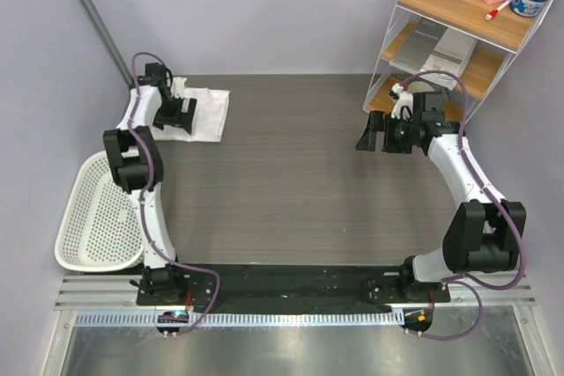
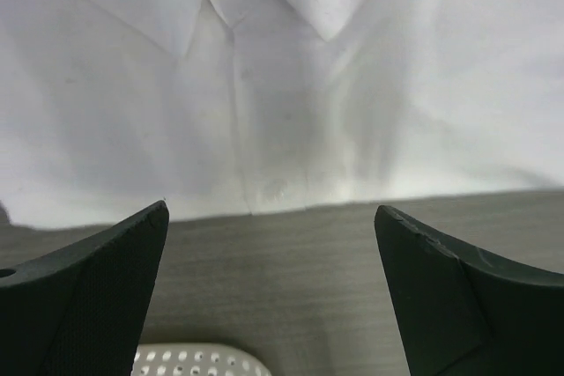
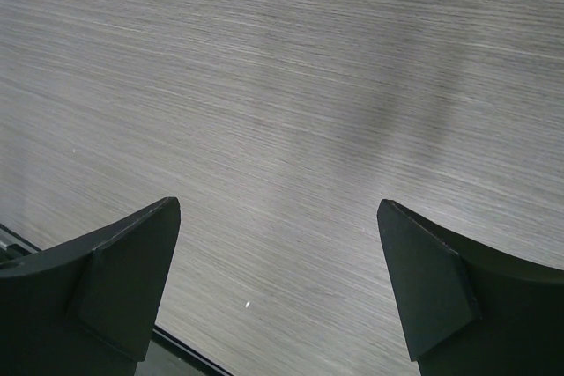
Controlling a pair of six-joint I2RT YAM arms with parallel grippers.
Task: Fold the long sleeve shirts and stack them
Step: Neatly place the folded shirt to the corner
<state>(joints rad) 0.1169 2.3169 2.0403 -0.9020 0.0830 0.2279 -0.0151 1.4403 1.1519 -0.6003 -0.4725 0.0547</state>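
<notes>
A folded white long sleeve shirt lies flat at the far left of the table. In the left wrist view it fills the upper half, collar and top button showing, its near folded edge on the table. My left gripper is open and empty, over the shirt; its fingertips hang just in front of the shirt's near edge. My right gripper is open and empty above bare table at the far right; in the right wrist view its fingertips frame only table.
A white perforated basket sits at the left edge, its rim just below my left jaws. A wire shelf with wooden boards, booklets and small items stands at the back right, close behind my right arm.
</notes>
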